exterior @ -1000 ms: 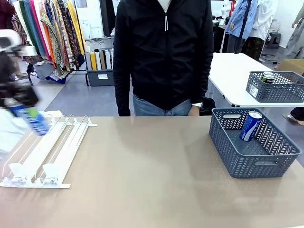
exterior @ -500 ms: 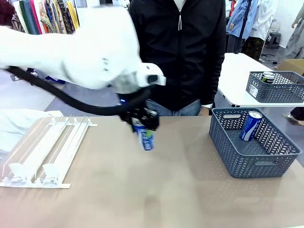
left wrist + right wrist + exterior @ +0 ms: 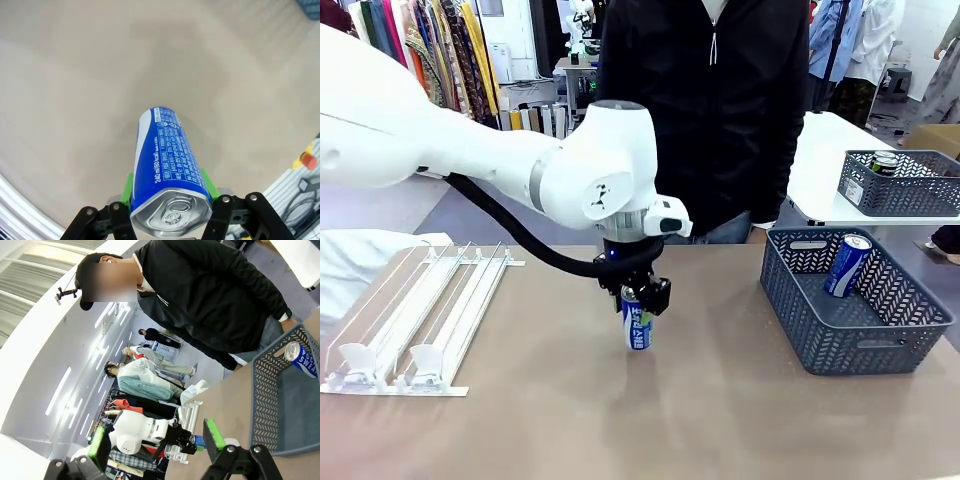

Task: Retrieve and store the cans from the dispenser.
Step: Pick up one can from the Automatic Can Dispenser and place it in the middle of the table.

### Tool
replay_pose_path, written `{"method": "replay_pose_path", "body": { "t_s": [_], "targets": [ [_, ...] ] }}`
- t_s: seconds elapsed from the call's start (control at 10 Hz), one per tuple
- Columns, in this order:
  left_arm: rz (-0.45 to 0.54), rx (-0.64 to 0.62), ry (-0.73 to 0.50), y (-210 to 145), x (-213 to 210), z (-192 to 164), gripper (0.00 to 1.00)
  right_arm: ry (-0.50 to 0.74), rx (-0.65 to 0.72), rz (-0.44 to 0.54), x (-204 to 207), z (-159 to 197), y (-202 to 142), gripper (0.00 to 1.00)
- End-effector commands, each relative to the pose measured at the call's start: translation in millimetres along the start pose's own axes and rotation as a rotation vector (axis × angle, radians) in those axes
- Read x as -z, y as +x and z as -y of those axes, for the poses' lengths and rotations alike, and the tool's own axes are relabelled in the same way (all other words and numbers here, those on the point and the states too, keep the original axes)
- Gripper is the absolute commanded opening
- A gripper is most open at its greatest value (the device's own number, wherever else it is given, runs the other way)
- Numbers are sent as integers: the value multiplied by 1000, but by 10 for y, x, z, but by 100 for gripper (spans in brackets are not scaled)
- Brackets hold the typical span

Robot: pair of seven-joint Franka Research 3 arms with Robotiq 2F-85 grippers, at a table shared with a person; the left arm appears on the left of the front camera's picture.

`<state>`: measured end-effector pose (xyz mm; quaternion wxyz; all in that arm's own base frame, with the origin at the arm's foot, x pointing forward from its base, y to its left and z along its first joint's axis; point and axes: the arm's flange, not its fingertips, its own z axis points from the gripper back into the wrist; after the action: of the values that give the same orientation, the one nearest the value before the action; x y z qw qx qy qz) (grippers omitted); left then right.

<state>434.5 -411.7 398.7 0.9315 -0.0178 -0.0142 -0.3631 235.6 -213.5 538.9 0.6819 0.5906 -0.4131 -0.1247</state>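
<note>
My left gripper is shut on a blue can with white lettering, held upright from the top over the middle of the table. In the left wrist view the same can sits between the green pads, silver top towards the camera, with the left gripper clamped around it. Whether its base touches the tabletop, I cannot tell. The white dispenser lies at the table's left. A second blue can leans inside the grey basket. My right gripper hangs open, holding nothing.
A person in a black jacket stands at the far edge of the table. Behind on the right, a white table carries another grey basket with a can in it. Bare tabletop lies between the held can and the near basket.
The left arm has carried the blue can from the dispenser at the left to the middle of the table and brought it lower. The basket and its can have not moved.
</note>
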Motion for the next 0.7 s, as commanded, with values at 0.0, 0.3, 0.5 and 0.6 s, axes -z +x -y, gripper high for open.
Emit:
{"method": "replay_pose_path", "body": {
  "t_s": [0.0, 0.3, 0.5, 0.6],
  "targets": [
    [-14, 22, 68, 6, -85, 35, 0, 28, -5, 21, 19, -26, 30, 100],
    [-22, -4, 28, -41, -27, -2, 0, 28, -5, 21, 19, -26, 30, 100],
    [-27, -8, 3, -43, -30, -12, 10, 28, -5, 21, 19, -26, 30, 100],
    [-27, -11, -2, -33, -26, -14, 64, 28, -5, 21, 19, -26, 30, 100]
  ]
}}
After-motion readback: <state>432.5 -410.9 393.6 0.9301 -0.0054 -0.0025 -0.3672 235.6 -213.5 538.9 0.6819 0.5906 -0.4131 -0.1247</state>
